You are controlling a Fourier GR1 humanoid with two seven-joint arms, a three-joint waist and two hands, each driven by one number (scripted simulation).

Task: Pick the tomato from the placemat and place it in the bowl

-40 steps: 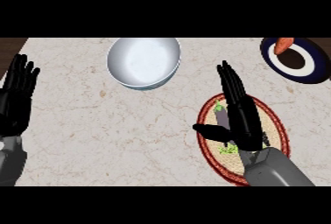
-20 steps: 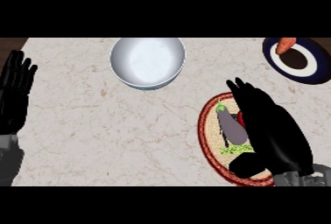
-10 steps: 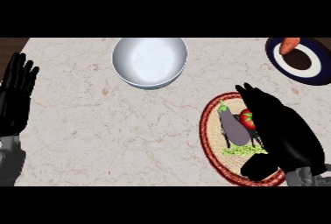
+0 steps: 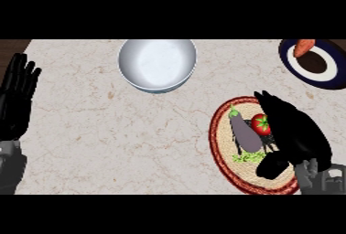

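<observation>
- The white bowl (image 4: pixel 157 87) stands near the far edge of the counter (image 4: pixel 121 137), about midway along it, and holds nothing
- A dark blue plate (image 4: pixel 289 68) sits at the far right corner of the counter; an orange carrot (image 4: pixel 304 46) lies on its far rim, and its middle is brown
- The round woven placemat (image 4: pixel 226 163), edged in red, lies toward the near right corner of the counter
- On the placemat a purple eggplant (image 4: pixel 245 133) lies lengthwise, with a bit of green leaf (image 4: pixel 249 157) at its far end
- The tomato (image 4: pixel 261 123) is on the placemat, just to the right of the eggplant and against the left side of the right hand's fingers
- The right hand (image 4: pixel 297 135) lies over the right half of the placemat, its fingers stretched out close together and pointing toward the far edge; its thumb (image 4: pixel 272 167) juts to the left by the near end of the eggplant; the fingers are not closed on the tomato
- The left hand (image 4: pixel 17 100) rests at the left edge of the counter, fingers straight, slightly apart and pointing up, well apart from the bowl
</observation>
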